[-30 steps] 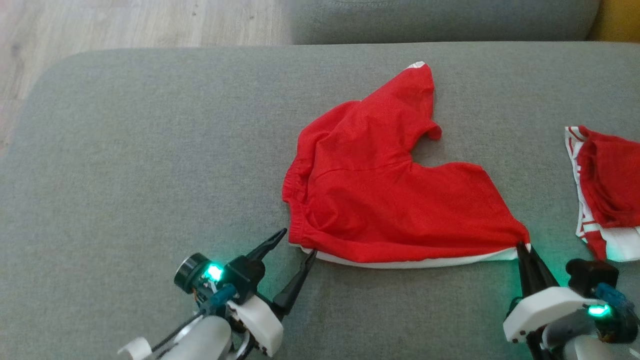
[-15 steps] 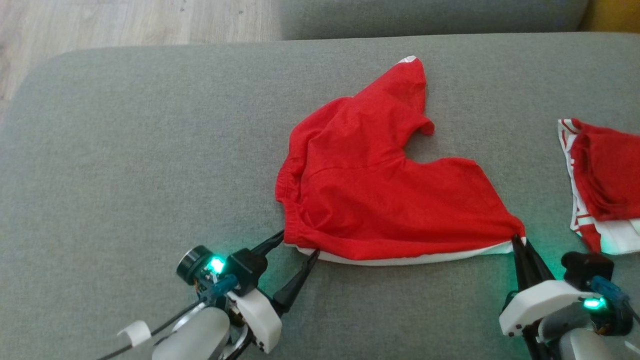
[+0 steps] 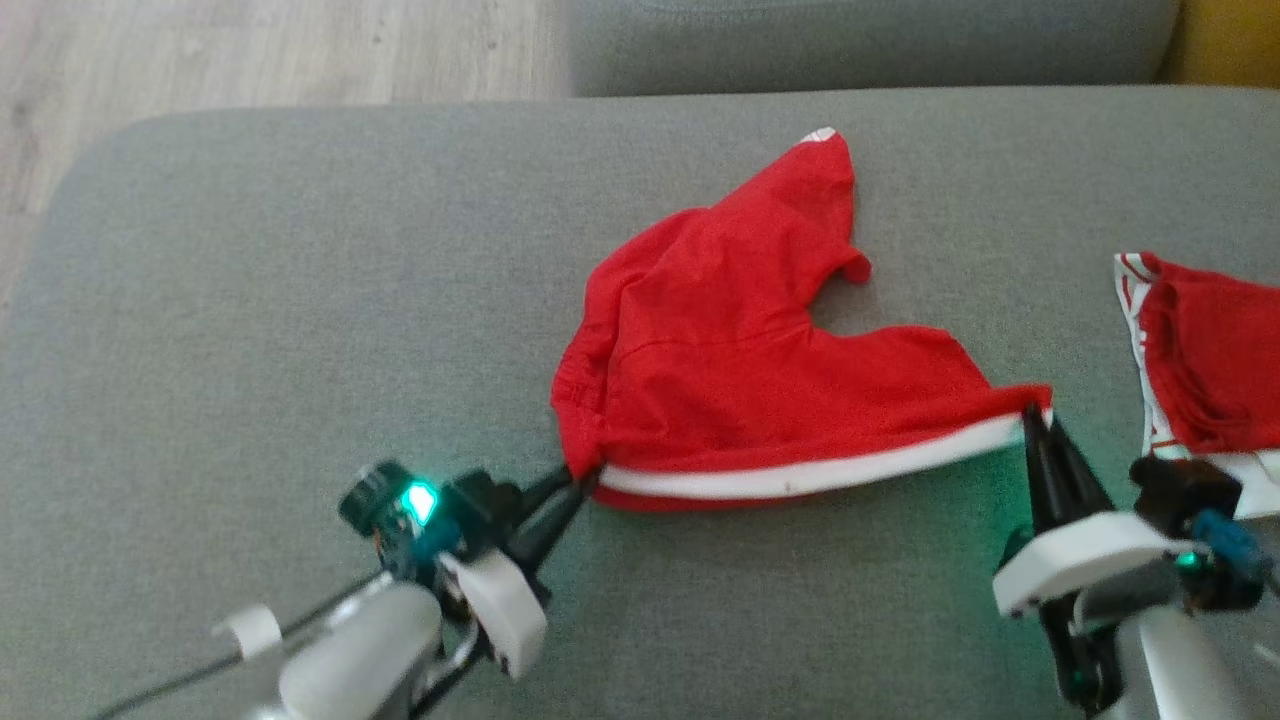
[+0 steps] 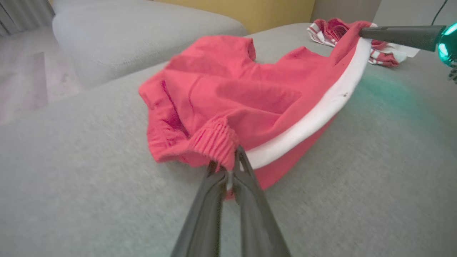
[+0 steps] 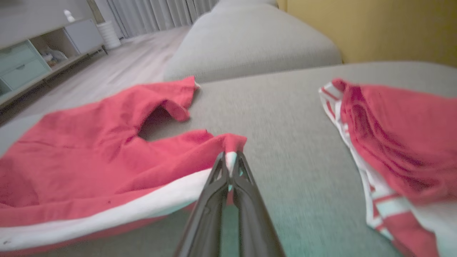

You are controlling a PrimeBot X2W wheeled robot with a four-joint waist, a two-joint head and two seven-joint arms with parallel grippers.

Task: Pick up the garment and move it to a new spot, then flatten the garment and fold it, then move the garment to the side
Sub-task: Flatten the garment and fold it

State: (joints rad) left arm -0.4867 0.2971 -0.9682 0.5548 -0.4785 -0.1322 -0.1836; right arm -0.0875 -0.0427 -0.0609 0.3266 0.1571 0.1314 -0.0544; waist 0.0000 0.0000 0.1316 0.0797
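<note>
The garment (image 3: 740,370) is a pair of red shorts with a white side stripe, spread on the grey sofa cushion (image 3: 300,300). My left gripper (image 3: 585,478) is shut on its elastic waistband corner (image 4: 214,142) at the near left. At the near right, my right gripper (image 3: 1032,418) is shut on the leg-hem corner (image 5: 232,142). The near edge with the white stripe (image 3: 800,475) hangs lifted between the two grippers, while the far part still rests on the cushion.
A second red garment with white stripes (image 3: 1200,370) lies bunched at the right edge of the cushion. Another grey cushion (image 3: 860,40) sits beyond, with wooden floor (image 3: 250,50) at the far left. A yellow wall (image 5: 375,28) stands behind.
The left gripper has moved in and shut on the waistband corner. Both grippers have raised the near edge, showing more of the white stripe. The camera shifted slightly.
</note>
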